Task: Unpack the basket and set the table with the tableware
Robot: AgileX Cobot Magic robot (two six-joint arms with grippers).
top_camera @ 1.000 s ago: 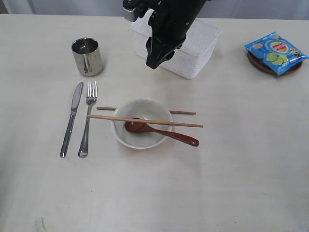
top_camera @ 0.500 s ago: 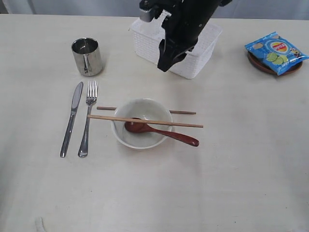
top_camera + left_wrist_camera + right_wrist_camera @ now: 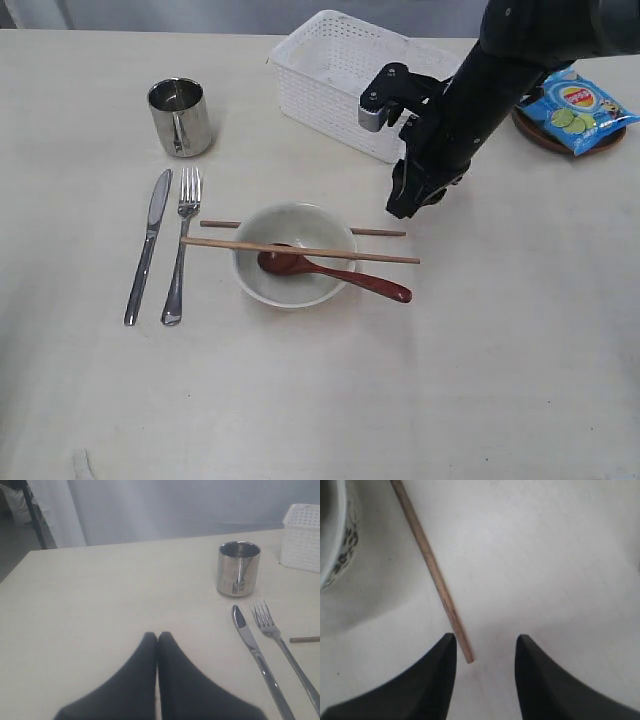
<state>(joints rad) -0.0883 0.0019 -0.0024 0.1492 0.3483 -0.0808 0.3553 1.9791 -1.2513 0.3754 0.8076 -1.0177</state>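
Brightness: bright, even light all over the table.
Shadows: soft and pale; a faint grey one sits by the bowl.
Glare: white streaks shine on the mug, the knife and the fork.
Sharpness: the exterior view is clear.
Left wrist view: a bit soft and blue-grey; the left gripper is a dark, fuzzy shape.
Right wrist view: the chopstick looks clear, but the right gripper is blurry at its edges.
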